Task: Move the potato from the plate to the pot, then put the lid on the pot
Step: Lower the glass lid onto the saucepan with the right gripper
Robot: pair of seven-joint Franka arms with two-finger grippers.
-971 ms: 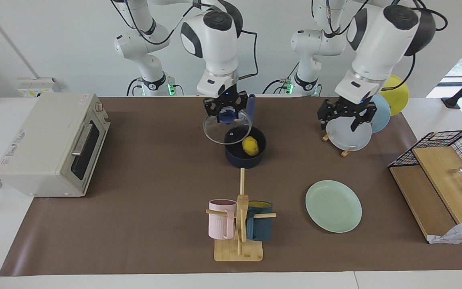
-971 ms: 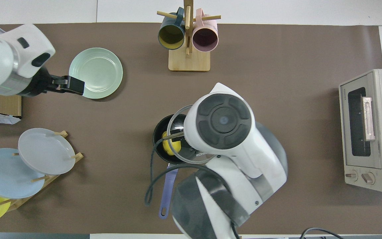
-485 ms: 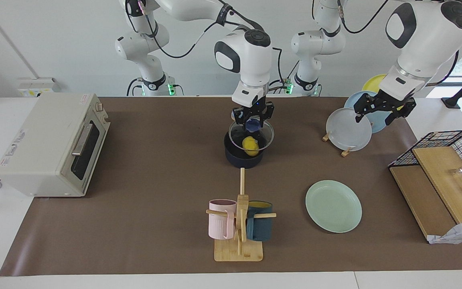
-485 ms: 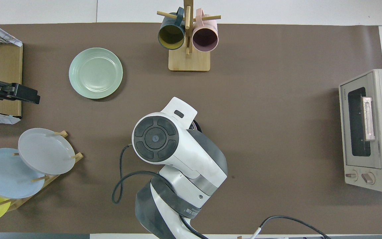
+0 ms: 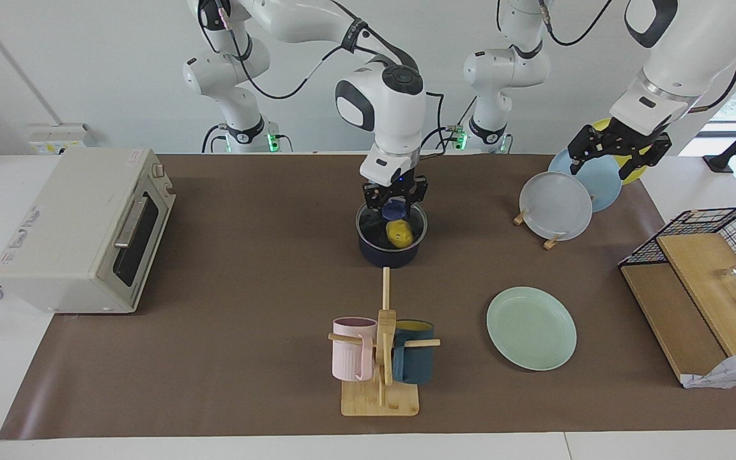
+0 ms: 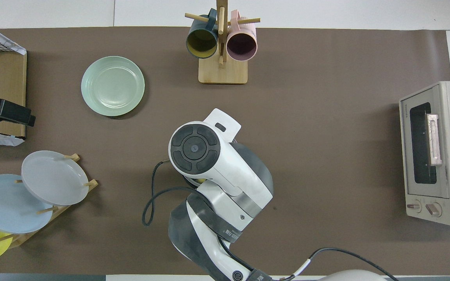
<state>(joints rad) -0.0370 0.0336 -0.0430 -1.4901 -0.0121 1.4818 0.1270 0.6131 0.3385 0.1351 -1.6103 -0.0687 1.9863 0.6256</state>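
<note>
Brown-matted bench (image 5: 246,287), facing view: right hand (image 5: 394,203), clamped on the lid (image 5: 391,225), has lowered it onto the pot (image 5: 390,252), potato (image 5: 398,234) inside; left hand (image 5: 618,155), fingers spread, has risen over the plate rack (image 5: 550,239). Overhead view: right arm now hides the pot; mint plate (image 6: 113,86) unmoved.

Right arm bent over the bench's middle, wrist vertical, right gripper (image 5: 394,200) pointing straight down. Left arm raised at its own end; left gripper (image 5: 618,151) spread, empty.
</note>
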